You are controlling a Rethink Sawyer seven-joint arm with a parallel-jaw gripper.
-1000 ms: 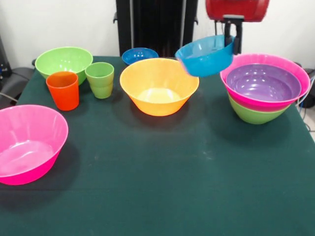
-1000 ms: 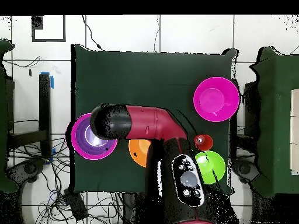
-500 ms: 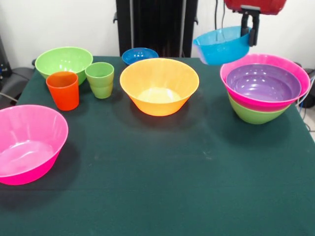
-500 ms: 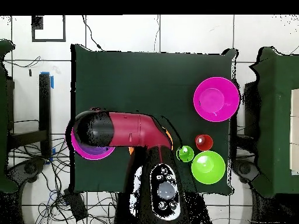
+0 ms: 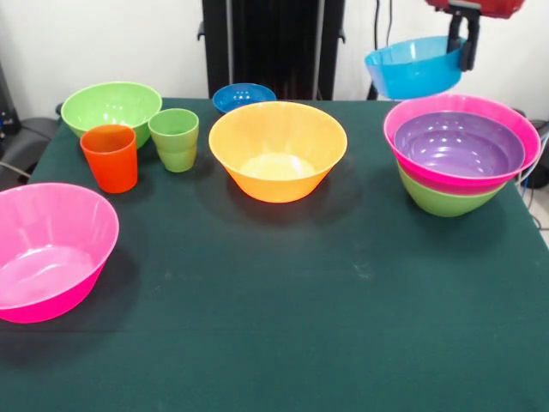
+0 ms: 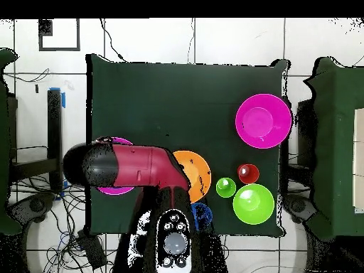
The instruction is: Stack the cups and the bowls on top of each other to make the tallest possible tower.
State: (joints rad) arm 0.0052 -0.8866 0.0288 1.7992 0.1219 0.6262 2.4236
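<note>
- Tool grips blue bowl by its rim, aloft beside the tower
- Risk: one-sided grip lets the bowl tilt, slip, or land off-centre in the purple bowl

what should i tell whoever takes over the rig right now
Hand: shut on the blue bowl, held in the air above and behind the tower.
Tower: purple bowl inside a pink bowl on a green bowl.
Loose on the table: orange bowl, second pink bowl, second green bowl, small blue bowl, orange-red cup, light green cup.
Done: three bowls nested.
Left: set the held bowl on the tower, then add the rest.
</note>
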